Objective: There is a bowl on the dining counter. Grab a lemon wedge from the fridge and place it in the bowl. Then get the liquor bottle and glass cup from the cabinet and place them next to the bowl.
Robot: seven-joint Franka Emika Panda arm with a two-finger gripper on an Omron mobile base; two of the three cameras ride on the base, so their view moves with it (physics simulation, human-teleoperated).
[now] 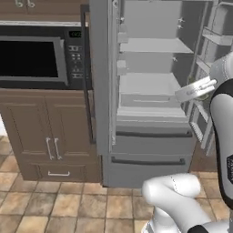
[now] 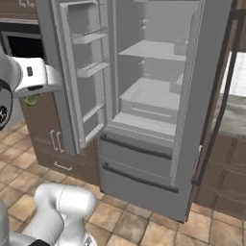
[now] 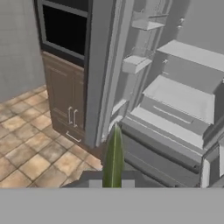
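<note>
Yellow-green lemon wedge (image 3: pixel 114 157) stands pinched between the gripper (image 3: pixel 113 183) tips at the bottom centre of the hand view, rising as a thin sliver. In the left base view the wedge (image 1: pixel 203 95) peeks out at right centre, beside the open fridge (image 1: pixel 150 91), whose grey shelves fill the frame's middle and right.

A kitchen: open fridge (image 1: pixel 150 91), built-in microwave (image 1: pixel 38 57), tiled floor (image 1: pixel 54 205).
</note>
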